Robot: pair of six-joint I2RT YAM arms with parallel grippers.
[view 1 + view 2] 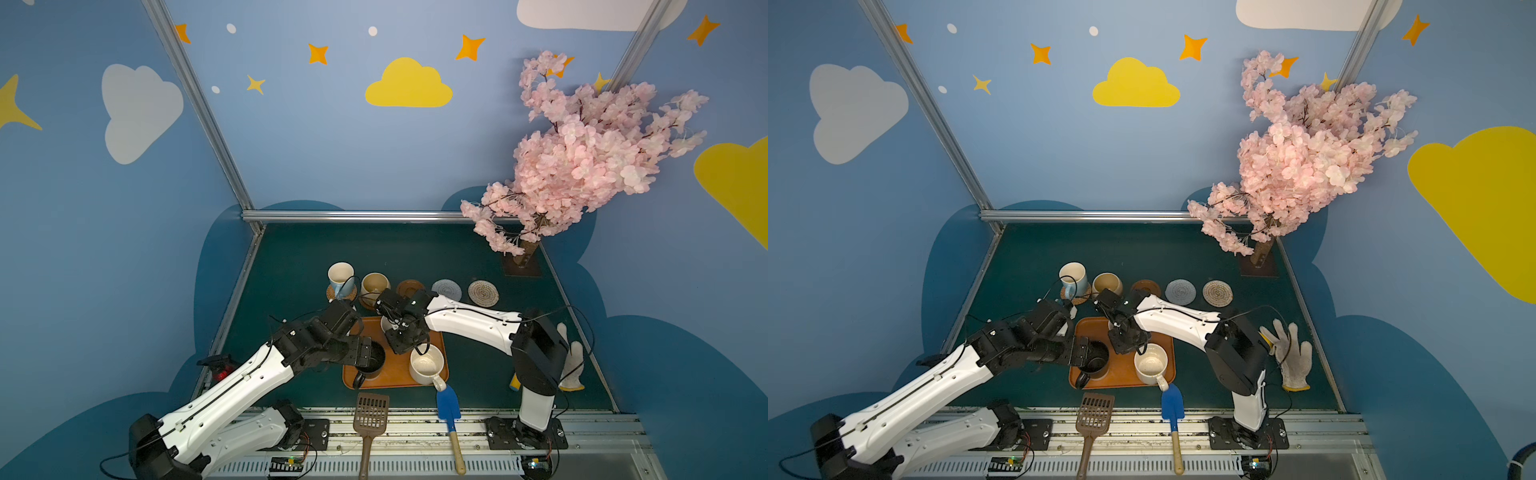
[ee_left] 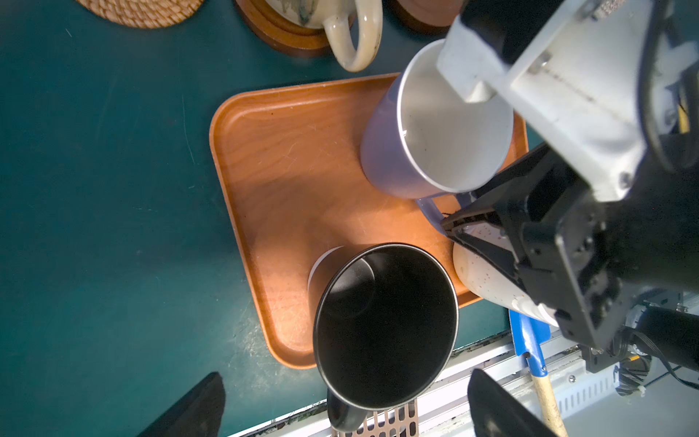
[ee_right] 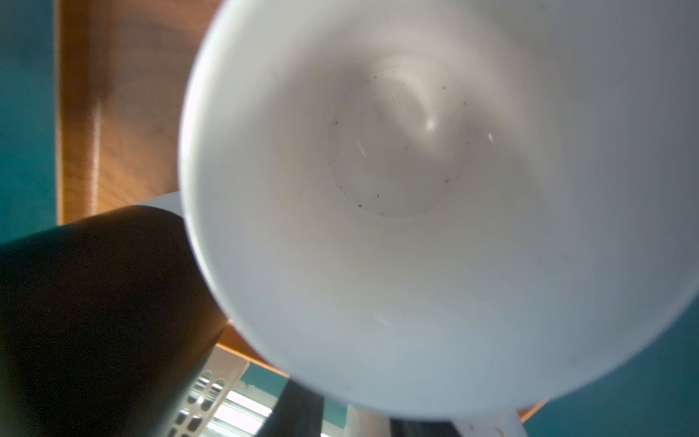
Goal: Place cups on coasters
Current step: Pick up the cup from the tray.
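Right up front by the rail, a slotted spatula (image 1: 371, 411) and a blue shovel (image 1: 448, 405) just lie around, not part of this job.

Next back, the orange tray (image 2: 287, 170) has three cups on it: black mug (image 2: 386, 325), cream mug (image 1: 427, 365) and lavender mug (image 2: 382, 151). Left end effector (image 2: 347, 374) hangs over the black mug with its jaws spread wide, holding nothing. Right end effector (image 2: 450, 224) looks pinched shut on the lavender mug's handle, and that mug seems to sit on the tray.

My guess is these are glazed ceramic, so stiff, slick, fairly heavy and easy to chip. A handle pinch works, but the body may swing once it's lifted, so go slow. The rim wall is the other option.

Further back on the desk (image 1: 291, 270), the light blue mug (image 1: 340, 276) sits on the rattan coaster (image 2: 140, 13) and the tan mug (image 1: 374, 286) on a dark wood coaster (image 2: 283, 38). Free spots: empty wood coaster (image 1: 409, 287), grey rope coaster (image 1: 446, 289), cream rope coaster (image 1: 483, 293).
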